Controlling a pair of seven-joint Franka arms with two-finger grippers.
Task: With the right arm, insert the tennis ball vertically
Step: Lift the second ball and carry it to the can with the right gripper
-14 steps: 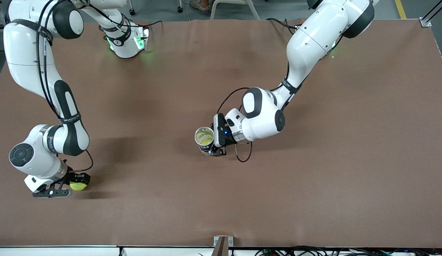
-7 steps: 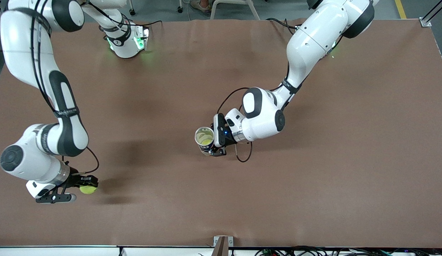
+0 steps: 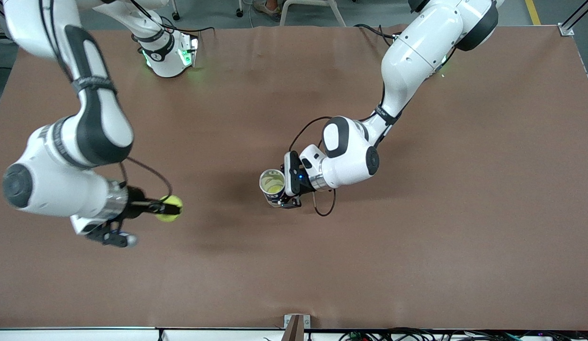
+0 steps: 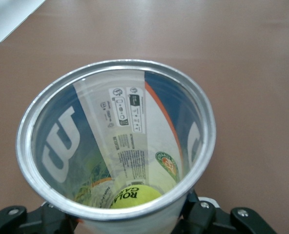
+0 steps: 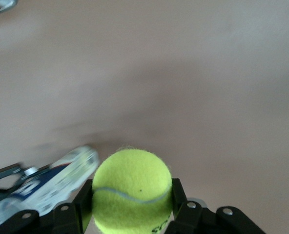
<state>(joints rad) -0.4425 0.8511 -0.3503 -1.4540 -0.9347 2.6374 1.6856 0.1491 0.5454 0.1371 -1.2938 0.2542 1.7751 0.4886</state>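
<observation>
Nearest the front camera, toward the right arm's end of the table, the right gripper (image 3: 167,209) hangs in the air over bare brown table (image 3: 417,246), its fingers clamped on a yellow-green tennis ball (image 3: 169,209). The right arm comes down from its base at the top of the front view, folds at a black-banded elbow, and turns its wrist so that the hand points nearly straight down. In the right wrist view the tennis ball (image 5: 132,191) sits squeezed between the two black fingers (image 5: 179,207), one on each side of it, with a pale seam curving across its face. Farther from the front camera, about the middle of the table, an open tennis ball can (image 3: 272,185) stands upright with its mouth facing up. The left gripper (image 3: 285,192) grips it from the side nearest the left arm's end, its fingers part-way closed around the can's wall. The left arm reaches down from its base, bends sharply at the elbow, and holds its hand slanting down beside the can. The left wrist view looks into the can (image 4: 116,146) past its silver rim: the printed label shows through the clear wall, and another ball (image 4: 134,196) lies at the bottom. The black fingertips (image 4: 201,214) show on both sides of the can.
</observation>
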